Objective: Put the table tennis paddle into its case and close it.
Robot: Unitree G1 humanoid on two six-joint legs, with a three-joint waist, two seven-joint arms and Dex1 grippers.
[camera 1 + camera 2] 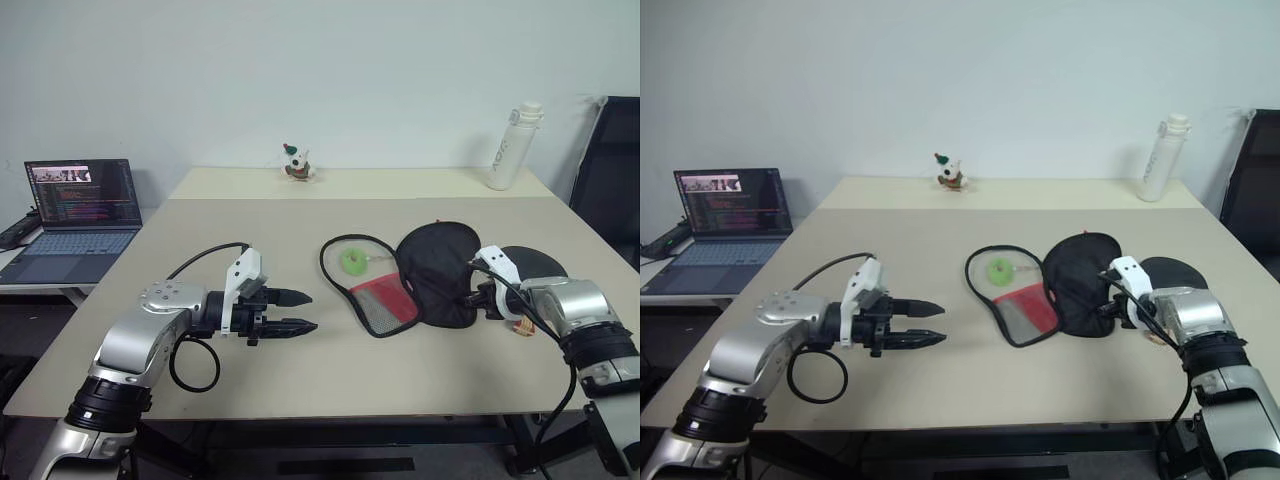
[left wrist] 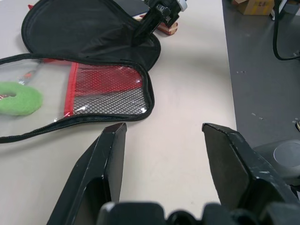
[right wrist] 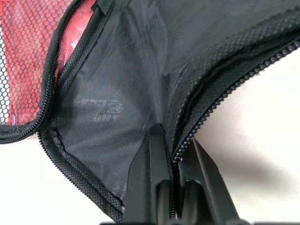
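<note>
The case (image 1: 435, 275) lies unzipped and spread open in the middle of the table, its black flap to the right and its red mesh half (image 1: 385, 300) to the left. My right gripper (image 1: 478, 295) is shut on the zip edge of the black flap (image 3: 122, 93). The table tennis paddle (image 1: 538, 262) lies flat just behind that gripper, partly hidden by it, with a bit of its light-wood handle (image 1: 521, 327) showing. My left gripper (image 1: 300, 312) hovers open over bare table left of the case, pointing towards it, nothing between its fingers (image 2: 112, 154).
A small green ring (image 1: 355, 261) sits under the case's clear pocket. A laptop (image 1: 85, 205) stands on a side desk at the left. At the table's far edge (image 1: 350, 170) are a white bottle (image 1: 515, 145) and a small figurine (image 1: 296, 161). A black chair (image 1: 612, 170) is at right.
</note>
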